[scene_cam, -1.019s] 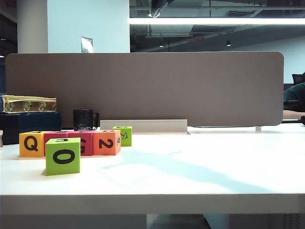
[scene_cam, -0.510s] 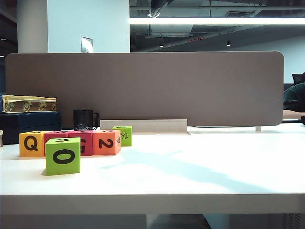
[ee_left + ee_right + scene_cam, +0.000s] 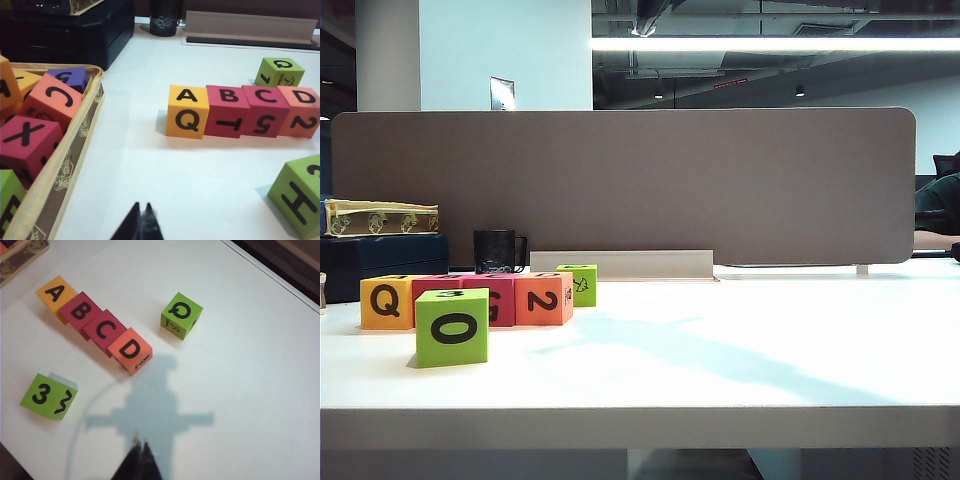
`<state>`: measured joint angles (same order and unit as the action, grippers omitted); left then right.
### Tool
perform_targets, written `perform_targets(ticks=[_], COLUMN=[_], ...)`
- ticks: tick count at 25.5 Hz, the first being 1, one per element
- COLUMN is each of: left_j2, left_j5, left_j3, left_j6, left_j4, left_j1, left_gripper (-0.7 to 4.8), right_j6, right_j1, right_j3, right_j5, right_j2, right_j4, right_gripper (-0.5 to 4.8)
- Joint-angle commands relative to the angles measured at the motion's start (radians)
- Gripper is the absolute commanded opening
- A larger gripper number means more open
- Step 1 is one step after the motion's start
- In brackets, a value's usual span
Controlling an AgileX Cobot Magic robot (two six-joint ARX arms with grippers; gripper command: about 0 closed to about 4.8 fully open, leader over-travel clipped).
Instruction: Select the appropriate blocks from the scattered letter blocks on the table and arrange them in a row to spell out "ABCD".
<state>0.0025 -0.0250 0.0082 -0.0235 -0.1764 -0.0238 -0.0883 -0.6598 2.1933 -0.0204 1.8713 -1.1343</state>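
1. Left wrist view: the left gripper (image 3: 141,222) has its two dark fingertips pressed together, holding nothing, low over the white table (image 3: 150,165) on the near side of the block row.
2. Right wrist view: the right gripper (image 3: 140,452) is likewise closed and empty, looking down from above the table; its cross-shaped shadow lies on the white top just near of the row.
3. Only the right gripper's fingertips appear at the top edge of the exterior view, where only a faint shadow crosses the table.
4. Four blocks stand touching in a row at the table's left: yellow-orange block (image 3: 187,111), first red block (image 3: 227,111), second red block (image 3: 266,111) and orange block (image 3: 301,111). Their top faces read A, B, C, D.
5. Their front faces read Q, T, 5 and 2.
6. A lime block (image 3: 280,72) topped Q sits just beyond the row's right end; its small side drawing is hard to make out.
7. Another lime block (image 3: 48,396), marked 3 on top, stands apart, nearer than the row.
8. A tray of blocks (image 3: 75,145) is cut off at the left.
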Motion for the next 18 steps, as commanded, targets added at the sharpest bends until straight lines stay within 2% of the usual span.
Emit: perform_targets(ticks=[1,8,15,18], left_j2=[0.0,0.0,0.0,0.0], left_j5=[-0.005,-0.005,-0.005,-0.005], left_j3=[0.002,0.002,0.002,0.002], left_j6=[-0.003,-0.003,-0.003,-0.003], left_j4=[-0.007,-0.006,-0.006,-0.006], left_j1=[0.0,0.0,0.0,0.0], left_gripper=[-0.06,-0.06,-0.06,-0.06], right_j6=[-0.002,-0.002,-0.003,-0.002], right_j1=[-0.002,-0.002,-0.001,0.01], right_j3=[0.003,0.003,0.002,-0.035], right_j5=[0.0,0.0,0.004,0.003], right_j2=[-0.006,-0.006,-0.02,-0.054], right_j4=[0.01,0.023,0.118,0.21], right_gripper=[-0.01,-0.01,-0.01,-0.01])
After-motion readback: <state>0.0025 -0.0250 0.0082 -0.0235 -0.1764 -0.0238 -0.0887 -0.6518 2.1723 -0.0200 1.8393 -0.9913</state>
